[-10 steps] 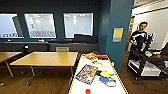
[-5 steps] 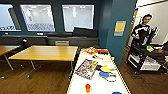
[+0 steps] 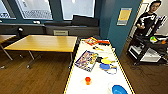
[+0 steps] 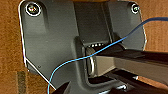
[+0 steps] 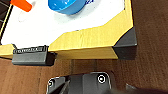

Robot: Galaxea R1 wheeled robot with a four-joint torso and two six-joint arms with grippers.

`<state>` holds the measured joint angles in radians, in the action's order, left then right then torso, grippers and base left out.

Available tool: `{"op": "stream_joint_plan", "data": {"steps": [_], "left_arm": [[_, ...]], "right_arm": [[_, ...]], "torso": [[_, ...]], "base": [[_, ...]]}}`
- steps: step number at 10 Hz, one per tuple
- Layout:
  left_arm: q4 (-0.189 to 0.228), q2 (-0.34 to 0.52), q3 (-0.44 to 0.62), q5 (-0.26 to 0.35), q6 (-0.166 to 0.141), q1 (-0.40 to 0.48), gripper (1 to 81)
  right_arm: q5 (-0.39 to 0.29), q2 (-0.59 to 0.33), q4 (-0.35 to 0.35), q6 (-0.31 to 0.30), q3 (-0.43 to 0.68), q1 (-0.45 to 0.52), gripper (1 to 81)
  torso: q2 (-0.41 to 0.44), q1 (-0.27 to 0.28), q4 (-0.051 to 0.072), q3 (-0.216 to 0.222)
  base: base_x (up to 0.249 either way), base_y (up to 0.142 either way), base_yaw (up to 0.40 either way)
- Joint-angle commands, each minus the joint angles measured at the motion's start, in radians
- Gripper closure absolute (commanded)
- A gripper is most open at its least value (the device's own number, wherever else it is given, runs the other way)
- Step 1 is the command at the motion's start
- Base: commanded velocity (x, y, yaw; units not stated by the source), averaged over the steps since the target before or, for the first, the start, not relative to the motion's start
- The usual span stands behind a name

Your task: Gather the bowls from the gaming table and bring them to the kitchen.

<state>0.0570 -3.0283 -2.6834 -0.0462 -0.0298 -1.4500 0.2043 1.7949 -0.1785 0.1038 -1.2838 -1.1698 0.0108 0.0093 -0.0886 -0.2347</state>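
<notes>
From the head camera I see the gaming table (image 3: pixel 98 72) straight ahead of me, a long white surface with a yellow edge that runs away from the robot. Near its close end stands the orange-red bowl (image 3: pixel 87 80), small and round, and it seems to sit on something pale and round, though I cannot tell if this is the whitish bowl. Just to the right of it, at the lower border, is a blue dish (image 3: pixel 119 89). Farther along the surface lie a colourful board game (image 3: pixel 87 60), a yellow paddle (image 3: pixel 106 61) and a blue paddle (image 3: pixel 106 66) close together, and some red toys (image 3: pixel 92 41) near the far end.

To the left, apart from this surface, stands a plain yellow-wood table (image 3: pixel 43 43) on the wooden floor (image 3: pixel 37 75). At the right a person (image 3: pixel 147 21) stands behind a dark cart (image 3: pixel 147 47).

In the right wrist camera the corner of the white surface shows, with its yellow edge and a dark corner cap (image 5: pixel 125 46); the blue dish and an orange object (image 5: pixel 21 5) are on it. For both the left pincer and the right pincer I cannot tell how far they are open or if they hold anything.
</notes>
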Motion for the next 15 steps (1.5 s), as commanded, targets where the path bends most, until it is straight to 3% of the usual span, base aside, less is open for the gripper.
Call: {"op": "stream_joint_plan", "data": {"steps": [1, 4, 6, 10, 13, 15], "left_arm": [[0.001, -0.005, 0.005, 0.058, 0.001, 0.026, 1.0], [-0.005, -0.006, 0.007, 0.058, -0.001, 0.026, 1.0], [-0.003, -0.012, 0.007, 0.058, -0.001, 0.026, 1.0], [0.003, -0.025, 0.007, 0.058, -0.002, 0.039, 1.0], [0.006, -0.035, 0.007, 0.065, -0.002, 0.053, 1.0], [0.007, -0.037, 0.005, 0.066, 0.001, 0.056, 1.0]], "right_arm": [[-0.086, -0.11, -0.048, -0.003, 0.018, 0.162, 1.0], [-0.128, -0.112, -0.111, -0.004, -0.017, 0.277, 1.0], [-0.202, -0.092, -0.199, -0.01, -0.101, 0.357, 1.0], [-0.302, -0.027, -0.294, -0.019, -0.222, 0.461, 1.0], [-0.35, -0.012, -0.305, -0.053, -0.273, 0.563, 1.0], [-0.439, 0.002, -0.305, -0.073, -0.308, 0.658, 1.0]], "torso": [[0.0, 0.0, 0.0, 0.002], [-0.001, 0.0, 0.0, -0.011], [-0.001, 0.0, 0.0, -0.012], [-0.001, 0.001, 0.0, -0.012], [-0.001, 0.001, 0.0, -0.012], [-0.001, 0.001, 0.0, -0.012]], "base": [[0.0, 0.0, 0.0], [0.0, 0.0, 0.0], [0.0, 0.0, 0.0], [0.0, 0.0, 0.0], [0.0, 0.0, 0.0], [0.0, 0.0, 0.0]]}}
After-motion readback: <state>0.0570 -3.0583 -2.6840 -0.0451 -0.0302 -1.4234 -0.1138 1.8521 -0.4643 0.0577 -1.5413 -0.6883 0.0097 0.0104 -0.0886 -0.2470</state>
